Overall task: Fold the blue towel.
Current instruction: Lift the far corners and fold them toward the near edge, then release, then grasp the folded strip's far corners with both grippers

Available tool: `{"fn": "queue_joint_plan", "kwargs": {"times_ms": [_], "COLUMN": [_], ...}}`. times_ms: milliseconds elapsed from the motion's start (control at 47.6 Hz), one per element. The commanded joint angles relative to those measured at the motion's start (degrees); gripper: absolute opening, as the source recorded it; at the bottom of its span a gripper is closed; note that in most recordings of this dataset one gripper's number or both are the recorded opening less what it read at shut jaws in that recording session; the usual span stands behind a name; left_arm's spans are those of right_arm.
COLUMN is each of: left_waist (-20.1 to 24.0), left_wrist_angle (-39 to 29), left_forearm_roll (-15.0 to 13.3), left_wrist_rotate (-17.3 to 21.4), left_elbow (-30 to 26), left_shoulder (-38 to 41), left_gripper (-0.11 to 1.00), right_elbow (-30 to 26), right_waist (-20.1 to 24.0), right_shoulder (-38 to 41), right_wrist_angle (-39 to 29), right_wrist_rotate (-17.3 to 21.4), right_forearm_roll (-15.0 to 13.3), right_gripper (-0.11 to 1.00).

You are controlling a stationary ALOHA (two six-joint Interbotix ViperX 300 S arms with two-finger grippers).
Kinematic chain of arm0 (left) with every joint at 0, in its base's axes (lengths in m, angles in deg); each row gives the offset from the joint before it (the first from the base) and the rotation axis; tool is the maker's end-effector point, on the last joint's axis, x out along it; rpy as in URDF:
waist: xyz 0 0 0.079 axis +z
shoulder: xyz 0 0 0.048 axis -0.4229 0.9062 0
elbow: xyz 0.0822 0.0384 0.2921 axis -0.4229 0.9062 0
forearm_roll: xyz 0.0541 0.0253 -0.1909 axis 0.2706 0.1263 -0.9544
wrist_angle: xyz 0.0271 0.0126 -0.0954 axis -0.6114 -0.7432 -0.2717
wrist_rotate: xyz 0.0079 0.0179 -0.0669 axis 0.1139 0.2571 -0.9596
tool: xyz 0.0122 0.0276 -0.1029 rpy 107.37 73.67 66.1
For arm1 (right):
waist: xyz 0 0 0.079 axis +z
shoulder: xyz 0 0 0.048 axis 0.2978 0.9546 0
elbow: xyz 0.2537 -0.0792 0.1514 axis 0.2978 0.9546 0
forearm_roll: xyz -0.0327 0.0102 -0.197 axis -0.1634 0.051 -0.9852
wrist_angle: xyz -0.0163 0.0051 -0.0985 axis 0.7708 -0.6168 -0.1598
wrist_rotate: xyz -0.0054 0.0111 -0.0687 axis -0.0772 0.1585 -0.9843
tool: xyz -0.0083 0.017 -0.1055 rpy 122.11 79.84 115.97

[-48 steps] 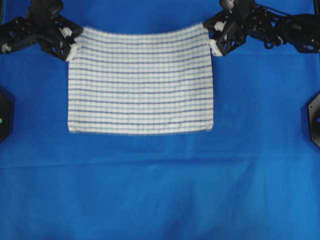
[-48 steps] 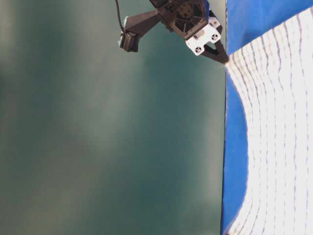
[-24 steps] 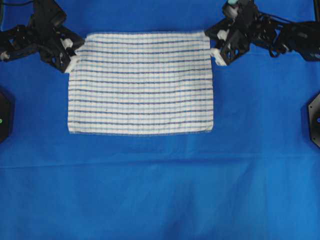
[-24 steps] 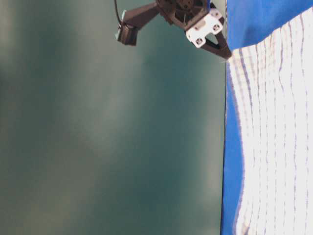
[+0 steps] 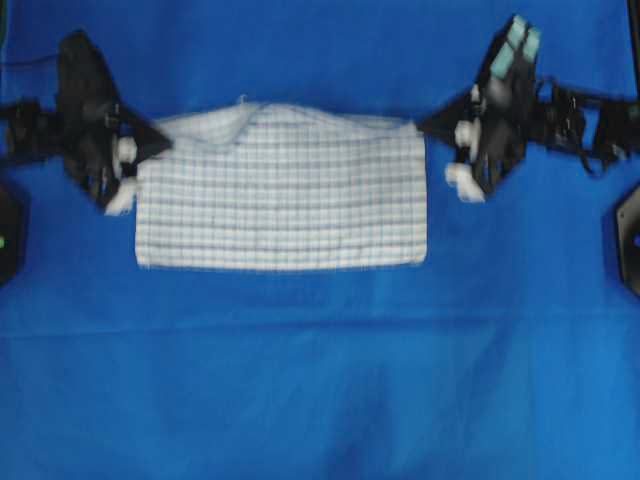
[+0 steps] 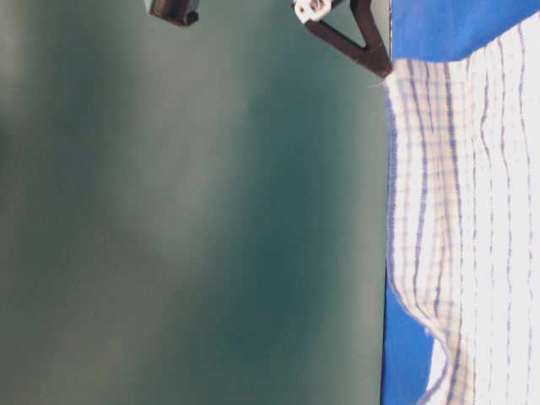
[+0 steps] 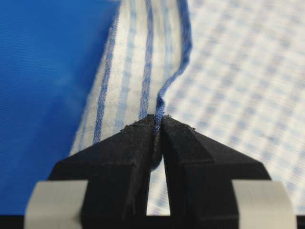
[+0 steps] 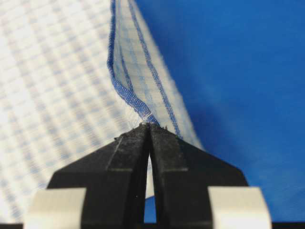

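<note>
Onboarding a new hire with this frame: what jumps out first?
The checked blue towel sits mid-table on the plain blue cloth, its far edge lifted and carried over the near part. The left gripper and the right gripper flank it, one at each far corner, both pinched shut on the hem. The wrist views show the blue-striped edge rising straight out of the closed black fingertips.

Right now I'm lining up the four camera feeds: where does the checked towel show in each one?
Overhead: the blue towel lies upper centre, far edge lifted between both grippers.
Table-level: it fills the right strip, hanging from a gripper's fingers at the top.
Left wrist: its corner sits pinched in the left gripper.
Right wrist: its corner sits pinched in the right gripper.
Shared landmark: the plain blue cloth underneath.
</note>
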Motion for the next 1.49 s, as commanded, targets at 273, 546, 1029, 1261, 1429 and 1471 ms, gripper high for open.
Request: {"fn": "queue_joint_plan", "kwargs": {"times_ms": [273, 546, 1029, 1261, 1429, 1471], "left_waist": [-10.9, -17.23, -17.93, -17.93, -17.23, -16.61], "left_wrist_angle": [-5.63, -7.65, -7.29, -7.12, -7.03, -6.94], "left_forearm_roll": [0.0, 0.09, 0.09, 0.0, 0.09, 0.18], "left_wrist_rotate": [-7.12, -12.22, -12.22, -12.57, -11.78, -11.6], "left_elbow": [2.81, 3.34, 3.08, 2.9, 2.64, 2.64], "left_shoulder": [-9.14, -10.2, -8.26, -8.44, -9.76, -10.11], "left_gripper": [0.03, 0.03, 0.03, 0.26, 0.76, 0.86], "right_elbow": [0.79, 0.7, -1.49, -2.02, -2.02, -2.02], "right_waist": [12.57, 15.82, 16.7, 16.7, 15.73, 14.85], "right_shoulder": [-4.04, -3.69, -0.26, 0.09, -1.23, -1.76], "right_wrist_angle": [-5.63, -7.82, -8.44, -8.53, -8.17, -8.09], "right_wrist_rotate": [3.52, 4.75, 4.83, 4.75, 4.48, 4.39], "right_forearm_roll": [0.18, 0.18, 0.18, 0.09, -0.18, -0.26], "right_gripper": [0.01, 0.01, 0.01, 0.1, 0.6, 0.66]}}
